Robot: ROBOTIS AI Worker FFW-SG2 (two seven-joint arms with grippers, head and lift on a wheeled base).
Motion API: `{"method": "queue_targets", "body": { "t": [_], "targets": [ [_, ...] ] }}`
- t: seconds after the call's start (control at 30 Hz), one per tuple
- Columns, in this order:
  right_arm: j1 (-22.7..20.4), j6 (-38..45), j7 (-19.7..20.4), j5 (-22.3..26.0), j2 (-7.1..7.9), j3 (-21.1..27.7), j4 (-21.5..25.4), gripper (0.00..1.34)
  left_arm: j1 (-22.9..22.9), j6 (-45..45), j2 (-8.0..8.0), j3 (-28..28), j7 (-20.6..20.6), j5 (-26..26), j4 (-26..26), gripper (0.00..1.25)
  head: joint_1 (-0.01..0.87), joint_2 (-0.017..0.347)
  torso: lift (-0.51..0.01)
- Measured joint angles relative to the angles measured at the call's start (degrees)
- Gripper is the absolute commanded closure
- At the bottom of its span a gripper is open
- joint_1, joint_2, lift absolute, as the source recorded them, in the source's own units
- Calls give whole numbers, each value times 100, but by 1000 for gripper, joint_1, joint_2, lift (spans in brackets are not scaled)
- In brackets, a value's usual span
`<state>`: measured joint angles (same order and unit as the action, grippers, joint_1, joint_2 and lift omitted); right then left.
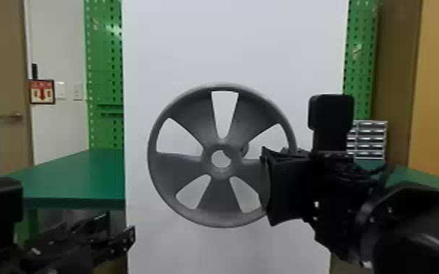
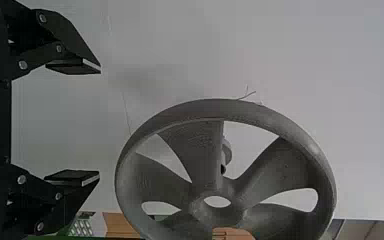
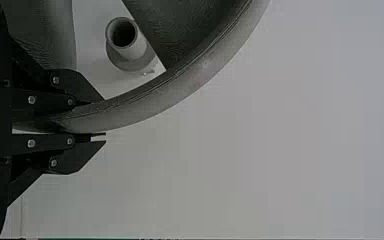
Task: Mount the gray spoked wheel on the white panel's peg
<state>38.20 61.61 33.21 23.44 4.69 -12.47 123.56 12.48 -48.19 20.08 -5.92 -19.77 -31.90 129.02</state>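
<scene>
Right gripper (image 1: 268, 186) holds a gray five-spoked wheel (image 1: 180, 167) upright, rim between nearly closed fingers, hub bore facing the head camera, as the left gripper (image 1: 119, 226) gapes empty.

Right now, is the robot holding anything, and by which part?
Yes: the right gripper holds the gray wheel by its outer rim, on the robot's right side.
</scene>
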Motion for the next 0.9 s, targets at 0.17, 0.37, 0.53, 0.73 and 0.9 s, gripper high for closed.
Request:
{"method": "queue_targets", "body": {
  "t": [0.17,0.37,0.53,0.73,0.9],
  "targets": [
    [53,18,25,88,22,59,2,1170,13,-8,4,16,0,6,0,495,114,-8,-463],
    [119,46,74,250,51,153,2,1170,25,-23,6,35,5,20,-3,495,114,-8,-463],
    [201,86,114,445,74,273,1,1170,48,-38,19,61,9,26,-12,495,114,-8,-463],
    [238,123,116,627,95,402,-29,1170,72,-49,32,94,9,26,-33,495,115,-8,-463],
    [255,163,116,814,138,503,-59,1170,82,-50,36,105,9,26,-41,495,114,-8,-463]
  ]
}}
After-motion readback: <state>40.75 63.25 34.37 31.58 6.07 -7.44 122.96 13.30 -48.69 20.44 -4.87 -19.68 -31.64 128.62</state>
